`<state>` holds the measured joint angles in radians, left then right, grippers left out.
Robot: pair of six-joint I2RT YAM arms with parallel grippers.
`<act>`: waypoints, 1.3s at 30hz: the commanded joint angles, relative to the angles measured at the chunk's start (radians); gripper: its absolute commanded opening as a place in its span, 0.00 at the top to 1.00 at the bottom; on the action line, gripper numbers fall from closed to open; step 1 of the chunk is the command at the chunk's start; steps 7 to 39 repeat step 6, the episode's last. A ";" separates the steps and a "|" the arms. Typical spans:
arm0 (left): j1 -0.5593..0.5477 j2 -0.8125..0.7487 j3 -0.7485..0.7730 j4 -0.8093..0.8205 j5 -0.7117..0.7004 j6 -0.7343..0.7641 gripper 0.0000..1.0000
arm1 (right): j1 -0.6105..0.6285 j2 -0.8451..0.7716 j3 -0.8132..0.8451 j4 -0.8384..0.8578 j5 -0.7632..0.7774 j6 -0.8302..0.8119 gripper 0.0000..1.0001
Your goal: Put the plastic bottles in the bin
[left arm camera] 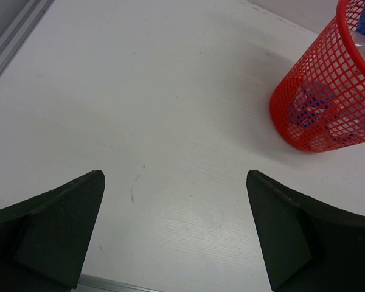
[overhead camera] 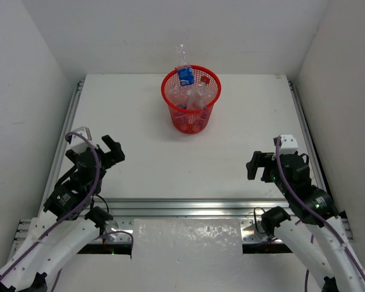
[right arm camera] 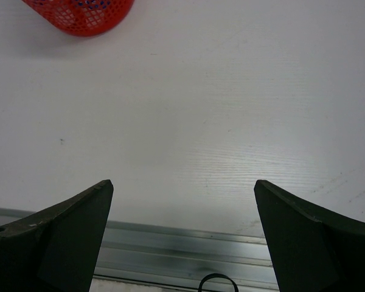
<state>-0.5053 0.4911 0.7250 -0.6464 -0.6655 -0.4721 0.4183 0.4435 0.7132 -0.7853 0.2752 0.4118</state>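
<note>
The clear plastic bottles (overhead camera: pixel 185 76) seem all inside the round red mesh bin (overhead camera: pixel 177 118), so the left gripper (left arm camera: pixel 173 176) and right gripper (right arm camera: pixel 182 182), both spread empty, should park at the near edge.

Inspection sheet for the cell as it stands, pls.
Surface: white table, faint scuffs, no bottles lying on it.
Job's things: plastic bottles sit inside the red bin; one blue-labelled bottle pokes above the rim.
Clutter: nothing seen.
Grippers: left gripper and right gripper open, empty, near the front edge.
Cables: purple cables run along both arms.
Surroundings: white walls on three sides; aluminium rails at table edges.
</note>
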 commanded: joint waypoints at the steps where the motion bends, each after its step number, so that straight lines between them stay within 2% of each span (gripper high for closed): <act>1: -0.004 -0.013 -0.004 0.047 -0.020 0.006 0.00 | -0.001 0.014 -0.009 0.055 -0.014 -0.004 0.01; 39: -0.001 -0.008 -0.007 0.053 -0.029 0.006 0.00 | -0.001 0.014 -0.014 0.058 0.005 0.001 0.01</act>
